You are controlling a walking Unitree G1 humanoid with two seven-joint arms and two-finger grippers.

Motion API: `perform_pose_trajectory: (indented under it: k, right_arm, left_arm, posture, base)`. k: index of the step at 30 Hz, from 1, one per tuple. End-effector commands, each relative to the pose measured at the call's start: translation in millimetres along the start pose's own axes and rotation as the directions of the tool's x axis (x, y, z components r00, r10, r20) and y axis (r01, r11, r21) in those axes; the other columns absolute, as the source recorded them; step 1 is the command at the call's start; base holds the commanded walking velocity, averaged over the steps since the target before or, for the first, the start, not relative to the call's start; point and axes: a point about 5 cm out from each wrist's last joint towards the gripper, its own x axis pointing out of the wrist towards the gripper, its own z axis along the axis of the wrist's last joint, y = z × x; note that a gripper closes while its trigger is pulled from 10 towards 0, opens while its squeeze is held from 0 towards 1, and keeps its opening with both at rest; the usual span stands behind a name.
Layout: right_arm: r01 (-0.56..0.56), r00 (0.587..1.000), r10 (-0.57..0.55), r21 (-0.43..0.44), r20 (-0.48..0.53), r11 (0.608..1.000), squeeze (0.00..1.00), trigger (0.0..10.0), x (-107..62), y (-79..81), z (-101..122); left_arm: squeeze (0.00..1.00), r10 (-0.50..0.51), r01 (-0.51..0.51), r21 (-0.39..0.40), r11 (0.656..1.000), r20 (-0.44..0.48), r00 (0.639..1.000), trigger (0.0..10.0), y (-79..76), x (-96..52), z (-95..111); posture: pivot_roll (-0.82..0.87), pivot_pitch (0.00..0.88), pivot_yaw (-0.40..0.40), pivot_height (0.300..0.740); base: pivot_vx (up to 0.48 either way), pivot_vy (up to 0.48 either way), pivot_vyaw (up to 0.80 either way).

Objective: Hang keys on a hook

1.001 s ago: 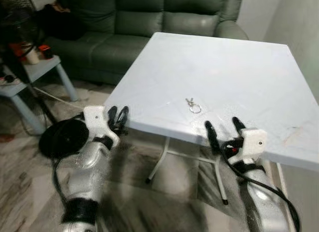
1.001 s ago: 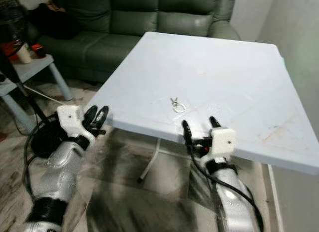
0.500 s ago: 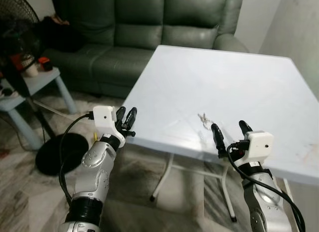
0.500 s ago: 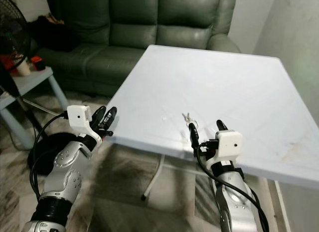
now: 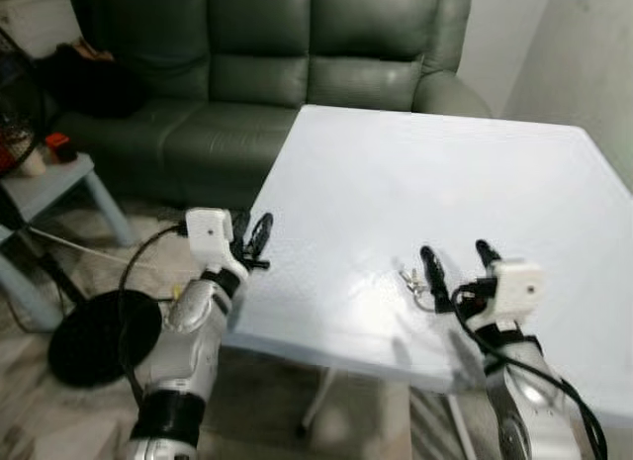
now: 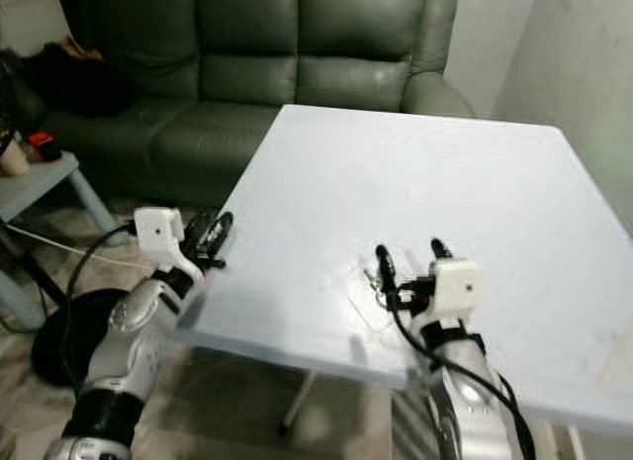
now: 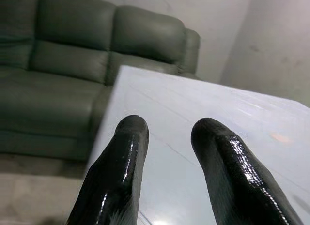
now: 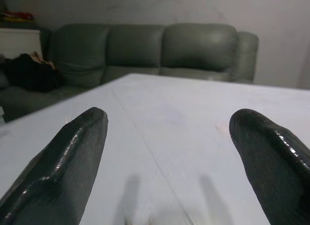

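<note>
A small bunch of keys on a ring [image 5: 409, 281] lies on the white table [image 5: 445, 173], near its front edge. My right gripper [image 5: 457, 260] hovers low over the table just right of the keys, open wide, and its left finger stands beside the ring. In the right wrist view both black fingers [image 8: 63, 172] frame bare tabletop with nothing between them. My left gripper [image 5: 252, 232] is held at the table's left edge, away from the keys. Its two fingers [image 7: 121, 172] are a little apart and hold nothing.
A dark green sofa [image 5: 277, 74] stands behind the table. A pale blue side table [image 5: 49, 178] with small items is at the far left, and a black round fan base [image 5: 94, 336] with a cable lies on the floor. A wall [image 5: 584, 54] runs along the right.
The camera has come closer to the table. My right gripper now reaches over the front edge, beside the keys. The left gripper has risen to the table's left edge.
</note>
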Motion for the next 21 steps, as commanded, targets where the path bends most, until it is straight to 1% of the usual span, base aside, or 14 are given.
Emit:
perform_pose_trajectory:
  k: [1, 4, 6, 11, 14, 17, 21]
  right_arm:
    - [-0.017, 1.000, 0.017, 0.014, 0.008, 1.000, 0.00, 10.0, 3.2, 6.7, 1.8]
    - [-0.014, 1.000, 0.014, 0.009, 0.002, 1.000, 0.00, 10.0, 2.7, 5.5, 0.9]
    - [-0.020, 1.000, 0.020, 0.003, -0.004, 1.000, 0.00, 10.0, 2.4, 3.7, 0.4]
    - [-0.027, 1.000, 0.027, -0.008, -0.007, 1.000, 0.00, 10.0, 3.2, 0.2, 1.4]
    - [-0.031, 0.999, 0.031, -0.016, -0.009, 0.999, 0.00, 10.0, 3.7, -1.3, 1.9]
    - [-0.064, 0.998, 0.063, -0.039, -0.021, 0.997, 0.00, 10.0, 3.8, -1.7, 2.2]
    - [-0.115, 0.992, 0.110, -0.087, -0.057, 0.990, 0.00, 10.0, 5.4, -2.3, 2.6]
  left_arm:
    - [0.00, 0.020, -0.020, 0.024, 1.000, 0.010, 1.000, 10.0, 6.1, -1.4, 3.7]
    - [0.00, 0.012, -0.013, 0.029, 0.999, 0.010, 1.000, 10.0, 3.4, -2.1, 3.2]
    - [0.00, 0.005, -0.006, 0.066, 0.998, 0.025, 1.000, 10.0, -0.2, -2.6, 3.4]
    - [0.00, -0.021, 0.019, 0.045, 0.999, 0.040, 0.999, 10.0, -6.9, -3.6, 2.4]
    - [0.00, -0.037, 0.035, 0.057, 0.998, 0.038, 0.999, 10.0, -11.0, -4.8, 0.5]
    - [0.00, -0.066, 0.063, 0.077, 0.995, 0.036, 0.997, 10.0, -16.3, -5.7, -0.8]
    - [0.00, -0.082, 0.080, 0.076, 0.994, 0.024, 0.996, 10.0, -22.3, -5.7, -3.5]
  posture:
    - [0.03, 0.000, 0.004, 0.740]
    - [0.03, 0.000, 0.001, 0.740]
    - [0.03, 0.000, -0.001, 0.740]
    - [0.03, 0.000, -0.003, 0.740]
    - [0.03, 0.000, -0.005, 0.740]
    - [0.03, 0.000, -0.006, 0.740]
    - [0.02, 0.000, -0.007, 0.740]
  base:
    - [0.000, 0.000, 0.00]
    - [0.000, 0.000, 0.00]
    - [0.000, 0.000, 0.00]
    - [0.000, 0.000, 0.00]
    - [0.000, 0.000, 0.00]
    - [0.000, 0.000, 0.00]
    - [0.000, 0.000, 0.00]
